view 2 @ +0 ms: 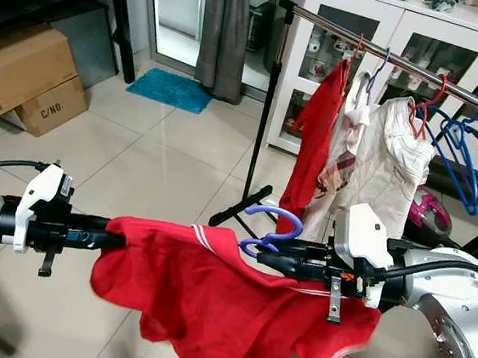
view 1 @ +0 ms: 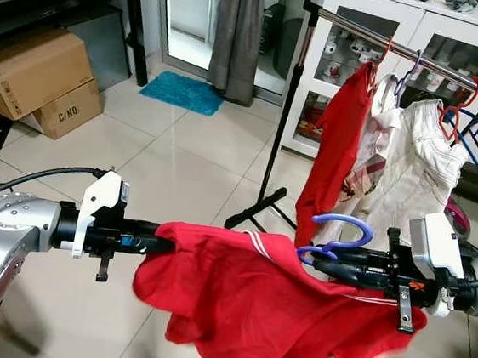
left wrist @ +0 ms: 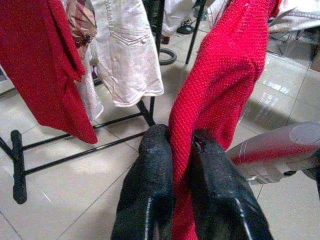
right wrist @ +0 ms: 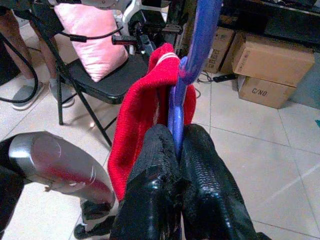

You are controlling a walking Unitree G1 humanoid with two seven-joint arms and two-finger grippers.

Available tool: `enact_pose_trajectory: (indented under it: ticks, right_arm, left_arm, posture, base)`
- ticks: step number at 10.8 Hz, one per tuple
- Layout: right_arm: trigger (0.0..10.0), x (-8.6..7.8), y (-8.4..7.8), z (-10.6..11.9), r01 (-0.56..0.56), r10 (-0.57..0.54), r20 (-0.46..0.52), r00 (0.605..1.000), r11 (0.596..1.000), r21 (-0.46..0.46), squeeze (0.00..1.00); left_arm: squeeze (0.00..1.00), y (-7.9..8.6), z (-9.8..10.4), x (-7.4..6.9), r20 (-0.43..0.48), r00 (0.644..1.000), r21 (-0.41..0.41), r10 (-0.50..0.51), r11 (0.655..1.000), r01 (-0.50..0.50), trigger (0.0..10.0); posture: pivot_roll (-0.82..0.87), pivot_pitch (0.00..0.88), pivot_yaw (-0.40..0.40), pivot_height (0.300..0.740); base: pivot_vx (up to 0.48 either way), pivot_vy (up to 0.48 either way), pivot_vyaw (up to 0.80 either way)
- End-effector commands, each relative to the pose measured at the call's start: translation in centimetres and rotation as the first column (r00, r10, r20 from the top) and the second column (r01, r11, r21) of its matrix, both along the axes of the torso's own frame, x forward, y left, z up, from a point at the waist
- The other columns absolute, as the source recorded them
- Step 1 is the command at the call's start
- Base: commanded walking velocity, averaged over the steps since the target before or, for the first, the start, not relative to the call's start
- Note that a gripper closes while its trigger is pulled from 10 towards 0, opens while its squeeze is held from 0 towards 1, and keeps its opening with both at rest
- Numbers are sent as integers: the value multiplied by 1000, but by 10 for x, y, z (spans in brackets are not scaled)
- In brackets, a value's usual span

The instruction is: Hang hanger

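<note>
Purple plastic hanger [view 1: 340,234], threaded into a red knitted garment [view 1: 268,306], is clamped between the closed fingers of the right pincer [right wrist: 176,150] while the left pincer [left wrist: 181,145] pinches the garment's other end, near the metal clothes rail [view 1: 406,55].

Head eyes look down; wrist cameras close.
</note>
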State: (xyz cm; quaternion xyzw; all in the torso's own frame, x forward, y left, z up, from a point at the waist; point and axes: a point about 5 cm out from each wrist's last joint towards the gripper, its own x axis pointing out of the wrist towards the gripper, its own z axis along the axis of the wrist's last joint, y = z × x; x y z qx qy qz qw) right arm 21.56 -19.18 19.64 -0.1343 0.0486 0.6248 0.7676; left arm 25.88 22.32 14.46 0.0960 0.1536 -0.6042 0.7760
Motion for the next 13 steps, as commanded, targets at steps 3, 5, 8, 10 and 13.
enact_pose_trajectory:
  ticks: [3,5,8,10,13]
  right_arm:
    - [10000,1,-1,14,-7,7,63,998,1000,-1,0]
    - [10000,1,-2,14,-5,5,63,998,1000,-4,0]
    - [10000,2,-11,3,35,-32,38,999,996,-79,0]
    - [10000,7,-23,-4,99,-97,23,995,987,-124,0]
    - [10000,11,-30,-8,124,-124,14,992,983,-137,0]
  left_arm:
    - [0,1,2,-1,4,1000,3,-13,1000,13,0]
    - [0,2,3,-2,3,1000,0,-12,1000,12,0]
    - [0,7,14,-8,31,999,-52,41,998,-39,0]
    - [0,11,30,-17,62,994,-117,88,990,-81,0]
    - [0,15,31,-28,65,992,-108,111,989,-104,0]
  posture:
    - [42,16,-19,740]
    - [44,18,-18,740]
    - [41,17,-10,740]
    - [44,18,-12,740]
    - [55,18,-22,740]
  base:
    - [0,0,0]
    - [0,0,0]
    - [0,0,0]
    - [0,0,0]
    - [0,0,0]
